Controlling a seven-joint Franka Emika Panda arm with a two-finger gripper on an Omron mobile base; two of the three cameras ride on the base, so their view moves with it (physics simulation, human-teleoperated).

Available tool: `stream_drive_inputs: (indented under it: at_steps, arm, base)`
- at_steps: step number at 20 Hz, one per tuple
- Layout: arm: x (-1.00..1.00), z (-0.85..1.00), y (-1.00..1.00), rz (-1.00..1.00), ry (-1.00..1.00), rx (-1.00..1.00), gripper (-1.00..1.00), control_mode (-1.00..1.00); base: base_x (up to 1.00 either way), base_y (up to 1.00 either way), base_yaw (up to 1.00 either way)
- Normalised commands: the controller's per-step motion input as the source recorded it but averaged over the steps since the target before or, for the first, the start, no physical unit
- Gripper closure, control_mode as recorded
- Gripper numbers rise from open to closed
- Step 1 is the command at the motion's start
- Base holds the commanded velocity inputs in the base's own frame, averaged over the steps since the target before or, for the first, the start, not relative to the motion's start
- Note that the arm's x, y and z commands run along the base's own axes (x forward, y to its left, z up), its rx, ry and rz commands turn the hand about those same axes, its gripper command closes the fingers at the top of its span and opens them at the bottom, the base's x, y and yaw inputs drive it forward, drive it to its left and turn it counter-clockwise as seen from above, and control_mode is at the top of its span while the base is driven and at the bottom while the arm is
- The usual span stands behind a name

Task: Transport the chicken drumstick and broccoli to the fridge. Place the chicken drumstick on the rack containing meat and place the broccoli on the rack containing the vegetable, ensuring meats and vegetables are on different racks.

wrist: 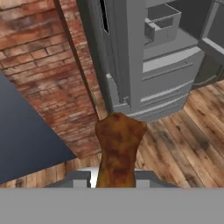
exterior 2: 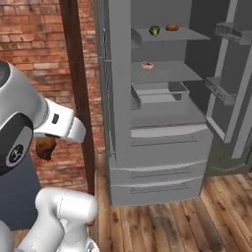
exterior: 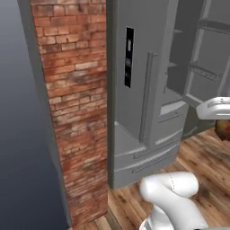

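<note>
Drumstick: chicken drumstick (wrist: 117,151) stood out past the tool (wrist: 114,181), its knobby end pointing toward the fridge (exterior 2: 162,142), carried clear of the wood floor (exterior 2: 197,221).
Tool: jaws stood well apart, clamped on the narrow end of the drumstick; in the right base view the meat (exterior 2: 45,146) hung just under the white wrist.
Fridge: right door (exterior 2: 231,74) stood swung wide, apparently so the racks could be reached head-on; left door (exterior: 134,76) with its black panel (exterior: 129,56) was open too.
Racks: upper shelf (exterior 2: 167,35) carried a green vegetable (exterior 2: 154,30) beside an orange-brown item (exterior 2: 172,27); the shelf below (exterior 2: 167,71) held a small red-and-white piece (exterior 2: 147,65), likely the meat.
Judgement: drumstick probably belonged on that lower shelf, apart from the greens.
Position: arm was well short of the opening, beside the brick wall (exterior: 76,99).
Broccoli: whether the green item was the task's broccoli could not be told.
</note>
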Motion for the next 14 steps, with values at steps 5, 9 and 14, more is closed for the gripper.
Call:
stream_drive_inputs:
  at_steps: [5, 9, 14]
  arm:
    - [0.00, 0.00, 0.00, 0.00, 0.00, 0.00, 1.00, 1.00]
    - [0.00, 0.00, 0.00, 0.00, 0.00, 0.00, 1.00, 1.00]
    - [0.00, 0.00, 0.00, 0.00, 0.00, 0.00, 1.00, 1.00]
  base:
    - [0.10, -0.93, 0.38]
    - [0.49, -0.38, 0.30]
    - [0.47, -0.41, 0.25]
